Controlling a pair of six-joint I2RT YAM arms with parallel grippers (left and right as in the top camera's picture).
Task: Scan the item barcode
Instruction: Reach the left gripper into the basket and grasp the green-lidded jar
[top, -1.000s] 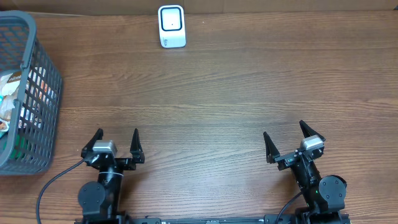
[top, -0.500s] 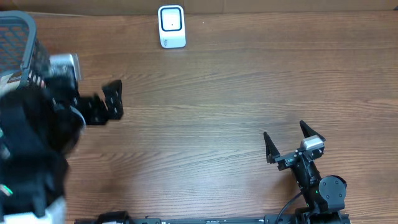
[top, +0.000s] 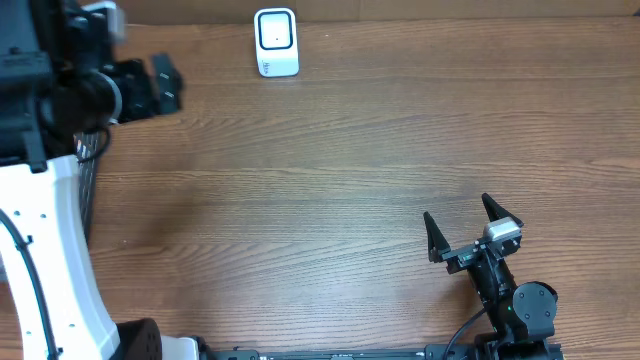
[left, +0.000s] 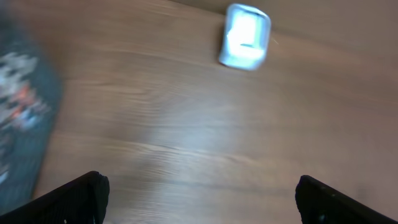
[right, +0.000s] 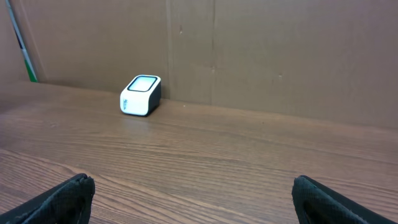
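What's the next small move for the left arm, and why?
Probably swing the left gripper further left and down over the basket. Its jaws are open and hold nothing, its wrist view shows the basket only at the left edge, and no item is out on the table yet to show the scanner.

Table (top: 330, 150): mid-brown wood, darker grain streaks running left-right. Scanner (top: 276, 42), top centre: white body, white window with a black border. Left arm (top: 50, 260), left edge: white lower link, black upper parts. Left gripper (left: 199, 202): black fingers. Right gripper (top: 456, 212), lower right: black fingers, silver-grey block behind, small green light on the base. Basket (left: 25, 106), left of the left wrist view: grey mesh, blurred white and orange-red patches inside. Back wall (right: 249, 56): plain brown cardboard. Thin rod (right: 26, 68), upper left: green.
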